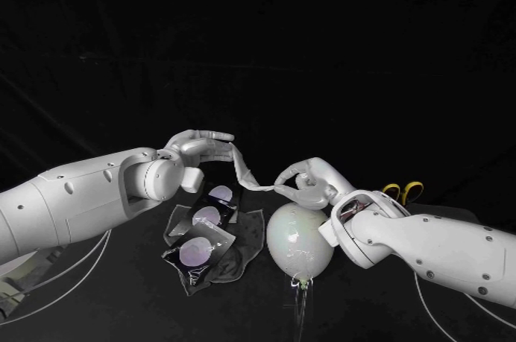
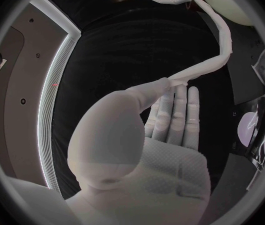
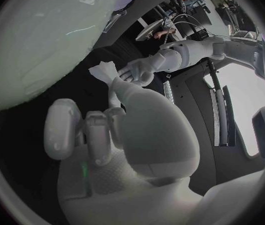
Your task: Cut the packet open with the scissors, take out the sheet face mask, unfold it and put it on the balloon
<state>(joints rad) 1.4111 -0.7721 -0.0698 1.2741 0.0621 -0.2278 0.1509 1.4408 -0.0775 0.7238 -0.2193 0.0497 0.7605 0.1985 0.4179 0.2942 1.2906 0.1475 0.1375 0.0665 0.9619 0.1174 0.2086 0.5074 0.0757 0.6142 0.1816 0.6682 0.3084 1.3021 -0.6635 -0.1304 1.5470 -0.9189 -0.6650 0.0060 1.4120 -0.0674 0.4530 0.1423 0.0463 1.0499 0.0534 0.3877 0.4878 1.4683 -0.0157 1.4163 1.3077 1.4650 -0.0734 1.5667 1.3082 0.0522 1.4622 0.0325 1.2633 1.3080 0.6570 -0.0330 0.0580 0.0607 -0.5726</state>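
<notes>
1. Mask (image 1: 245, 171) out of packet (image 1: 199, 249), strung mid-air btwn left hand (image 1: 199, 144) & right hand (image 1: 306, 182), each pinching an end.
2. To do: unfold, lay on balloon (image 1: 296, 238), on table (image 1: 365, 305) below.

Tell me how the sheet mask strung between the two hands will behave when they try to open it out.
Probably very floppy: the sheet mask sags in a twisted, rope-like strip between the left hand and the right hand. Likely clingy, since its folds are bunched together. It looks thin, so possibly easy to tear.
</notes>
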